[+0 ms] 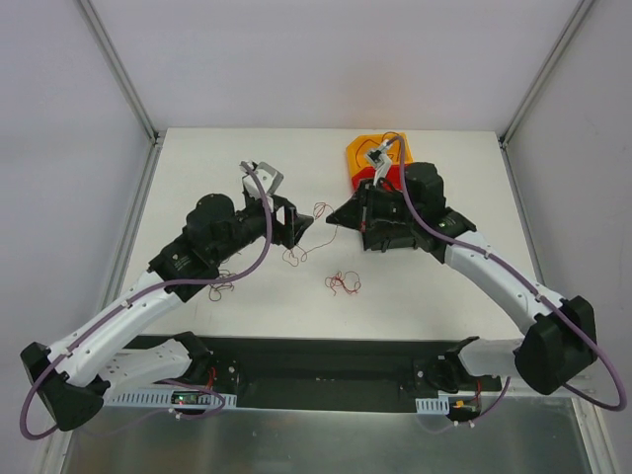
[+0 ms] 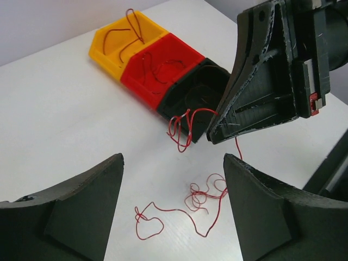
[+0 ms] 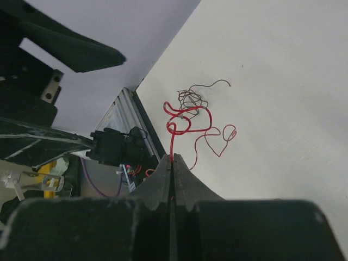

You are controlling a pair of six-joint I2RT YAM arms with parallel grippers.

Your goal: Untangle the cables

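Note:
Thin red cables lie loose on the white table. One end of a curly red cable (image 2: 182,215) hangs in view between my open left gripper's (image 2: 174,160) fingers, touching neither. My right gripper (image 3: 173,159) is shut on the same red cable (image 3: 187,122), which hangs from its tip in loops (image 2: 184,126) in front of the bins. From above, the two grippers face each other, left gripper (image 1: 306,229) and right gripper (image 1: 334,217), with the held cable (image 1: 320,209) between them. A dark red-brown tangle (image 3: 191,97) shows beyond the held cable. Another red tangle (image 1: 343,284) lies nearer the front.
A row of yellow (image 2: 117,46), red (image 2: 163,62) and black (image 2: 198,89) bins stands behind the right gripper, each with wires inside. A small dark tangle (image 1: 222,290) lies under the left arm. White walls enclose the table on three sides.

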